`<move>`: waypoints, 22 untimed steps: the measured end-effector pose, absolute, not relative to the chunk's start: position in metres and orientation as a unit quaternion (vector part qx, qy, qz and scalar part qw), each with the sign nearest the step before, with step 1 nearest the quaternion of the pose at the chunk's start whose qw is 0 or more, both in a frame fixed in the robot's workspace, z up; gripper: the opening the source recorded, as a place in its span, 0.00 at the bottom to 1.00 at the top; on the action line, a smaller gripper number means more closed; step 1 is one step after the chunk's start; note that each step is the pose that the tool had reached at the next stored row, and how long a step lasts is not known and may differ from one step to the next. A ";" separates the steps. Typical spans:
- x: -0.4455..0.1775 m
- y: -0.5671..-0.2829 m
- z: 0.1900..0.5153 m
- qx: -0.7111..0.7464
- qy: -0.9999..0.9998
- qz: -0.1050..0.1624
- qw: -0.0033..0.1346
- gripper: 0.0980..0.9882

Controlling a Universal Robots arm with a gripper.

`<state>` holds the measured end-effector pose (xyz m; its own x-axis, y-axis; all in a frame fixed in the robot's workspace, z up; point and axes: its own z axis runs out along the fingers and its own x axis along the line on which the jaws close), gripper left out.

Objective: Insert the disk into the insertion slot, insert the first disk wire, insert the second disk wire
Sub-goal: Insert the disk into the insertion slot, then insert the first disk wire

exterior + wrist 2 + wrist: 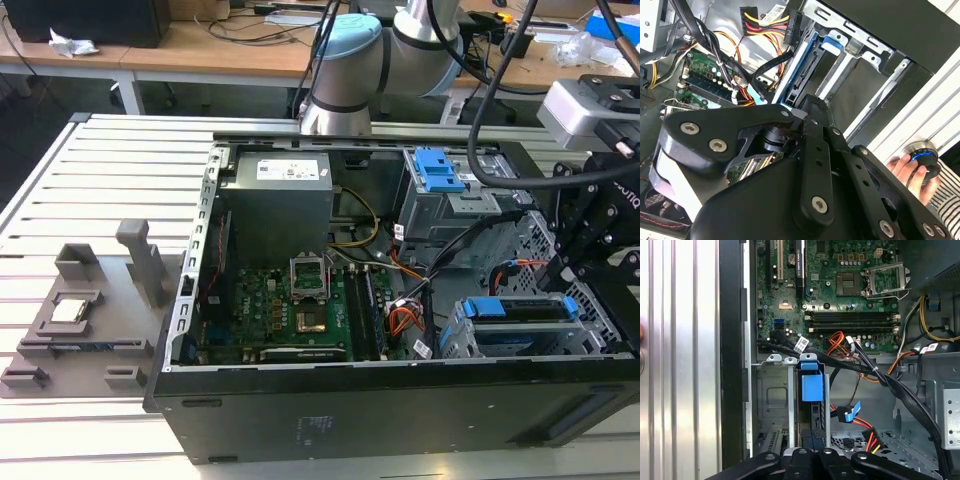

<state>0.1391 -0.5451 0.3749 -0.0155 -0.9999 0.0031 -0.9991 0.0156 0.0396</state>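
Slatted metal table bears the open computer case; inside the drive cage the hard drive stands on edge, the gripper seemingly shut against its end to steer it.

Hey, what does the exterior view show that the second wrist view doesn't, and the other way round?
Exterior view adds the grey power supply and a grey fixture tray outside the case. Second wrist view adds a hand on a blue-ringed knob. Shared: the disk sitting in the insertion slot, and the green motherboard.
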 end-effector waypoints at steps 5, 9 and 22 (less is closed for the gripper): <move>0.139 -0.545 0.375 0.701 -0.712 -0.013 0.015 0.01; 0.139 -0.545 0.375 0.701 -0.712 -0.013 0.015 0.01; 0.139 -0.533 0.375 0.702 -0.712 -0.013 0.015 0.30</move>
<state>0.1394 -0.5334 0.3749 -0.0152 -0.9999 0.0032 -0.9991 0.0153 0.0395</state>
